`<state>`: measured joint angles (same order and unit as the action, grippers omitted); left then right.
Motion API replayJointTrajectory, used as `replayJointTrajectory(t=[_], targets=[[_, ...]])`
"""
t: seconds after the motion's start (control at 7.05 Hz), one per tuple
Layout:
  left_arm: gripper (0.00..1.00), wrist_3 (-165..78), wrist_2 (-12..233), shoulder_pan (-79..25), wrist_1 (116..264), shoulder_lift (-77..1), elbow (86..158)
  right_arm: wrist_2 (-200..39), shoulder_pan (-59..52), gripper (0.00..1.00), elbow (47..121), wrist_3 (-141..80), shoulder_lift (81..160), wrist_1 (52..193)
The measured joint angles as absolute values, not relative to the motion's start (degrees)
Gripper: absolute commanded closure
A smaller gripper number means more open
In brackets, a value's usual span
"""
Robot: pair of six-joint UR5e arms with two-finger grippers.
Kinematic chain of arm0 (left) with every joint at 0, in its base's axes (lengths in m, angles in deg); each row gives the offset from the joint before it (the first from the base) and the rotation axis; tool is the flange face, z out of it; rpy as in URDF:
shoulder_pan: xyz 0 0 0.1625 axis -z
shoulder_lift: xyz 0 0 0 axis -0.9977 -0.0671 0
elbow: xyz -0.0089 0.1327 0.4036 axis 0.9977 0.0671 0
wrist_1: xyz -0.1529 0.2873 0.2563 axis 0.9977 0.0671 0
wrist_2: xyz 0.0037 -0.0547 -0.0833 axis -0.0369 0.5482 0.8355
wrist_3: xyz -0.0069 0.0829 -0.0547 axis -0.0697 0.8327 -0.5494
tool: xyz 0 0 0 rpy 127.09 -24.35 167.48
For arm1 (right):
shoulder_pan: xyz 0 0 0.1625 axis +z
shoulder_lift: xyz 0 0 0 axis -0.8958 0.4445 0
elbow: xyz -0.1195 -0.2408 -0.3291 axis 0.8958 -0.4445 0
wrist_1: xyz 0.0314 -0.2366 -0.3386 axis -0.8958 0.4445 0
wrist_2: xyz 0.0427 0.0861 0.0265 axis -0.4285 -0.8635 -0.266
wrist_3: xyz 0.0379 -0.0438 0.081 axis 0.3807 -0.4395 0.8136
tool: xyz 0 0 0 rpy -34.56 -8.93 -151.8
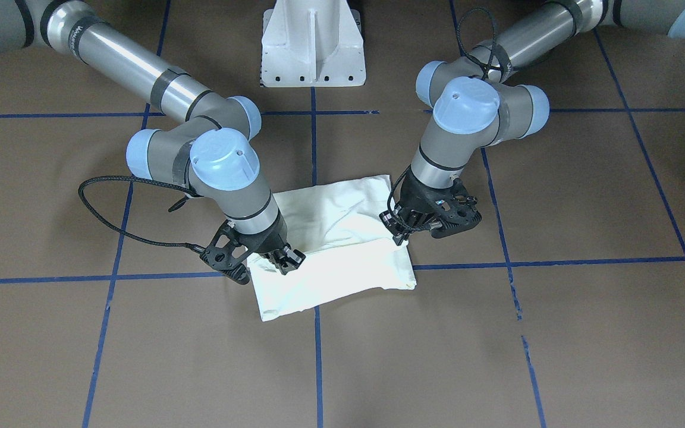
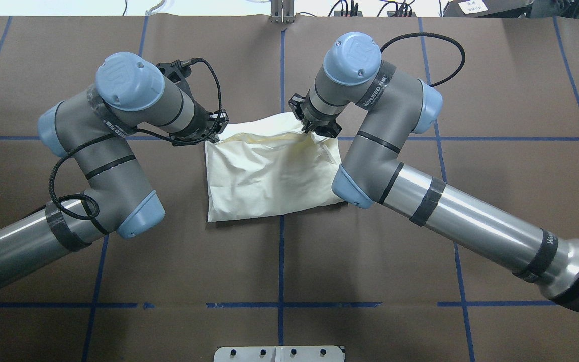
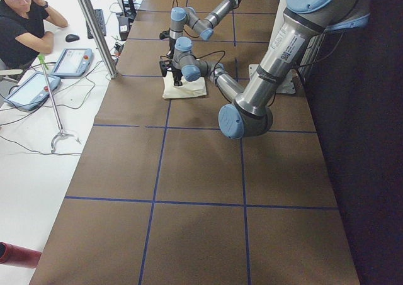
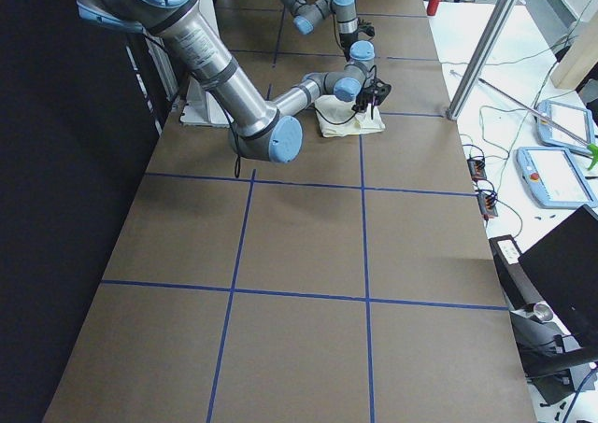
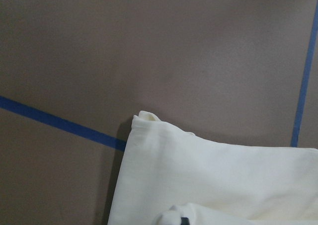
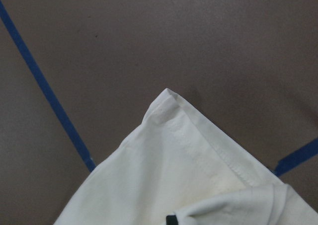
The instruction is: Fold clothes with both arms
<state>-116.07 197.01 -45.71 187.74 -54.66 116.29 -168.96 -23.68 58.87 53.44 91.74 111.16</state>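
Observation:
The cream-white shirt (image 1: 336, 255) lies folded into a rough rectangle at the table's middle, plain side up; no print shows. It also shows in the overhead view (image 2: 264, 171). My left gripper (image 1: 400, 229) holds a lifted fold at one side of the shirt, short of the edge farthest from the robot base, also seen from overhead (image 2: 217, 128). My right gripper (image 1: 286, 260) holds the same fold at the other side, short of that edge (image 2: 314, 126). Each wrist view shows a shirt corner (image 5: 149, 123) (image 6: 166, 103) lying flat below, with a bunched fold of cloth pinched at the fingertip, so both grippers appear shut on the shirt.
The white pedestal base (image 1: 313, 47) stands behind the shirt on the robot's side. Blue tape lines (image 1: 556, 261) grid the brown table. An operator (image 3: 22, 21) sits beyond the table's far edge, with tablets (image 4: 559, 166) on the side bench.

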Motion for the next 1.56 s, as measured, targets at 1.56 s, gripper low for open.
replayJointTrajectory(t=[1.56], targets=[[0.0, -71.11, 213.61, -16.89, 192.92, -36.73, 119.69, -182.84, 2.29, 0.0, 78.49, -7.99, 110.56, 137.08]])
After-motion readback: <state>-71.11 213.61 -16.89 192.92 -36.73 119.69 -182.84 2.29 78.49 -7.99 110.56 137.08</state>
